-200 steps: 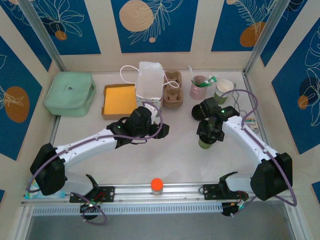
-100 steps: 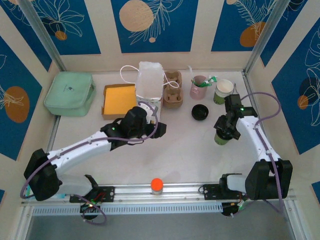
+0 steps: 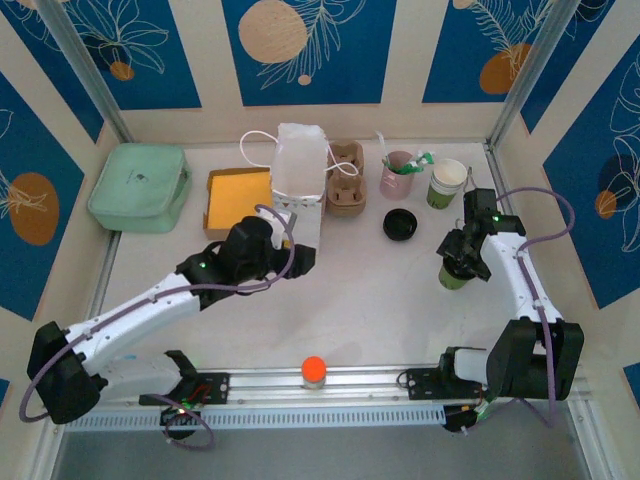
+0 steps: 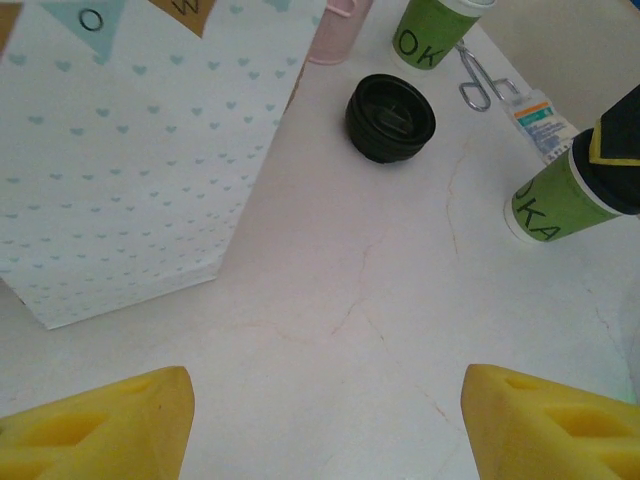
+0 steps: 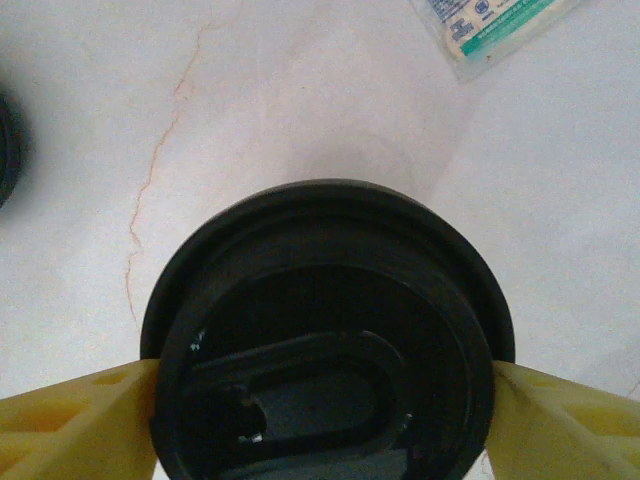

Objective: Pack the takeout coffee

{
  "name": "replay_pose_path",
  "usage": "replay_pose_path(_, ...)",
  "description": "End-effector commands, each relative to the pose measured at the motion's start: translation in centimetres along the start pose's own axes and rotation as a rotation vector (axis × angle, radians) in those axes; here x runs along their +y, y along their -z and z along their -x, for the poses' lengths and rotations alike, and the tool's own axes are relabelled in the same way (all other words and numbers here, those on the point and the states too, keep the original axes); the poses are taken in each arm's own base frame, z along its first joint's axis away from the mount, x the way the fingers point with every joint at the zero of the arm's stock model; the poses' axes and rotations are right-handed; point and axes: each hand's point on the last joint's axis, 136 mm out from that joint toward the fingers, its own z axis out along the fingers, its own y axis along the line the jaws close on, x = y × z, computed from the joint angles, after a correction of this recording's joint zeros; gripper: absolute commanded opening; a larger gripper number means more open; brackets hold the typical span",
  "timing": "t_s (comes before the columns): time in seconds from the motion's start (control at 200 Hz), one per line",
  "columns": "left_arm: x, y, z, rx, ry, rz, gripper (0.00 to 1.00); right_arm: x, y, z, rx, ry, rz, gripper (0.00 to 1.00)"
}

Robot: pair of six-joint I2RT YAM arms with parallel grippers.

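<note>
Seemingly touching, takeout coffee stands between fingers of right tool.

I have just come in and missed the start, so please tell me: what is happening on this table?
The right gripper is around the takeout coffee, a green cup with a black lid that stands on the table at the right. Its fingers flank the lid; whether they press it cannot be told. The left gripper is open and empty, facing the white paper bag. A spare black lid lies loose on the table.
</note>
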Motion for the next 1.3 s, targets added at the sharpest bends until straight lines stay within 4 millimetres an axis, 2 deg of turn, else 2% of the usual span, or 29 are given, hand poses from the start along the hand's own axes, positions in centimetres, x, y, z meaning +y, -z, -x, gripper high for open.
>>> replay_pose_path(0.0, 1.1, 0.7, -0.1, -0.002, -0.015, 0.036, 0.71, -0.3, 0.1, -0.7, 0.020, 0.008, -0.002, 0.85)
replay_pose_path(0.295, 1.5, 1.5, 0.3, -0.017, -0.017, 0.052, 0.72, -0.4, 1.8, -0.2, -0.009, 0.003, 0.011, 0.93)
replay_pose_path(0.515, 2.3, 2.0, 0.4, -0.028, -0.016, 0.073, 0.72, 0.2, 4.0, 0.2, -0.039, 0.022, 0.039, 0.95)
replay_pose_path(0.62, 2.9, 2.3, 0.4, -0.033, -0.012, 0.088, 0.72, 1.2, 5.6, 0.4, -0.059, 0.054, 0.067, 0.94)
replay_pose_path(0.695, 3.5, 2.4, 0.3, -0.037, 0.001, 0.099, 0.72, 3.0, 7.2, 0.4, -0.081, 0.109, 0.110, 0.92)
replay_pose_path(0.775, 4.0, 2.6, 0.4, -0.050, 0.039, 0.087, 0.72, 5.8, 8.7, 0.0, -0.077, 0.181, 0.179, 0.92)
replay_pose_path(0.815, 4.3, 2.8, 0.4, -0.057, 0.065, 0.079, 0.72, 8.0, 9.8, -0.4, -0.064, 0.220, 0.270, 0.90)
replay_pose_path(0.896, 5.1, 3.2, 0.4, -0.075, 0.113, 0.072, 0.72, 11.8, 11.5, -0.9, -0.046, 0.271, 0.419, 0.85)
replay_pose_path(0.976, 6.3, 3.7, 0.2, -0.085, 0.154, 0.089, 0.72, 14.2, 12.6, -1.1, -0.037, 0.310, 0.486, 0.76)
replay_pose_path(1.081, 7.9, 4.7, -0.3, -0.104, 0.211, 0.118, 0.72, 17.4, 12.7, -1.2, 0.006, 0.341, 0.562, 0.67)
replay_pose_path(1.296, 10.5, 6.0, -1.9, -0.143, 0.359, 0.115, 0.72, 22.3, 10.7, -0.5, 0.061, 0.320, 0.669, 0.64)
